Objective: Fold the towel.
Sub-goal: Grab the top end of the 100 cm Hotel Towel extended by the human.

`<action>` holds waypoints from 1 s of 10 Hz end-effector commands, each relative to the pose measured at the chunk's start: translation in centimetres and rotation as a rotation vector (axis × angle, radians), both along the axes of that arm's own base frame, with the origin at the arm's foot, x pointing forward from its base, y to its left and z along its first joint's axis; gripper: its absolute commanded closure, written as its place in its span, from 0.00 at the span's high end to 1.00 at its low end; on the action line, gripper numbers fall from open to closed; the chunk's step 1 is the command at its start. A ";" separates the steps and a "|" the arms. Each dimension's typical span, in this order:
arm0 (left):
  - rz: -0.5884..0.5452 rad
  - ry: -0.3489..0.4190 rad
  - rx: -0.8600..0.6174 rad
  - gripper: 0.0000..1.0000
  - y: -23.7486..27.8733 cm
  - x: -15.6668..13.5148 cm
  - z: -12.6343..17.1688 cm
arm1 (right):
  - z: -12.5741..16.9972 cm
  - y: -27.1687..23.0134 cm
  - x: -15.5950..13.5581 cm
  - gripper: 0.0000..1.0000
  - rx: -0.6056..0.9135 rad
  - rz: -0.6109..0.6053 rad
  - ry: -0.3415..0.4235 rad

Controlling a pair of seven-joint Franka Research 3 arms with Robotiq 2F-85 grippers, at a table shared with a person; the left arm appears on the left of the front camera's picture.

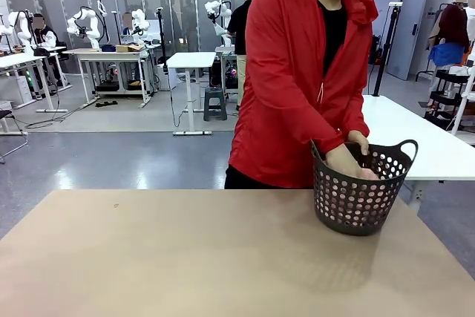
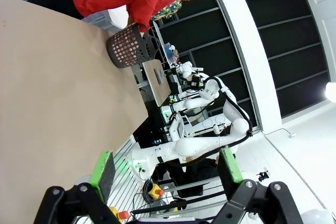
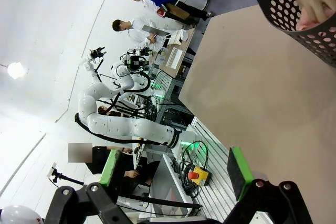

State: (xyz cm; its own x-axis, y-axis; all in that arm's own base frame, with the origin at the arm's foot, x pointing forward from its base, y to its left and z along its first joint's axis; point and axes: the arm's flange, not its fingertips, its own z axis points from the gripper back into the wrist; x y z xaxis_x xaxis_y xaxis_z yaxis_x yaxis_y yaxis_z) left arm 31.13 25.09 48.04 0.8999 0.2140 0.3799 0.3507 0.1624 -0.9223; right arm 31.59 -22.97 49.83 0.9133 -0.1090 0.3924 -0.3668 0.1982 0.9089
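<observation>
At the worktop's (image 1: 185, 257) far right the towel (image 3: 319, 23) lies in the dark basket (image 1: 361, 206) under the person's hands (image 1: 349, 162), folding not yet begun; my left hand (image 2: 165, 169) and right hand (image 3: 173, 167) hang wide open, empty, and I judge they next need it spread flat within reach.

The basket (image 1: 360, 202) stands on the table (image 1: 185, 257) at its far right, close to the far edge. The person (image 1: 297, 72) stands behind that edge, just behind and slightly left of the basket, with both hands (image 1: 347, 159) reaching down into it, where the towel (image 3: 320, 23) lies. A second table (image 1: 427, 142) sits behind the basket, to the right.
</observation>
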 end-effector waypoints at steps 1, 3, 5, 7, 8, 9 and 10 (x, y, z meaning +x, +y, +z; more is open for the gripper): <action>-0.007 -0.008 -0.011 1.00 0.1 -0.1 -0.1 | 0.0 0.0 0.0 1.00 0.013 0.005 -0.013; -0.007 -0.008 -0.011 1.00 0.1 -0.1 -0.1 | 0.0 0.0 0.0 1.00 0.013 0.005 -0.013; -0.007 -0.008 -0.011 1.00 0.1 -0.1 -0.1 | 0.0 0.0 0.0 1.00 0.013 0.005 -0.013; -0.007 -0.008 -0.011 1.00 0.1 -0.1 -0.1 | 0.0 0.0 0.0 1.00 0.013 0.005 -0.013; -0.007 -0.008 -0.011 1.00 0.1 -0.1 -0.1 | 0.0 0.0 0.0 1.00 0.013 0.005 -0.013; -0.007 -0.008 -0.011 1.00 0.1 -0.1 -0.1 | 0.0 0.0 0.0 1.00 0.013 0.005 -0.013; -0.007 -0.008 -0.011 1.00 0.1 -0.1 -0.1 | 0.0 0.0 0.0 1.00 0.013 0.005 -0.013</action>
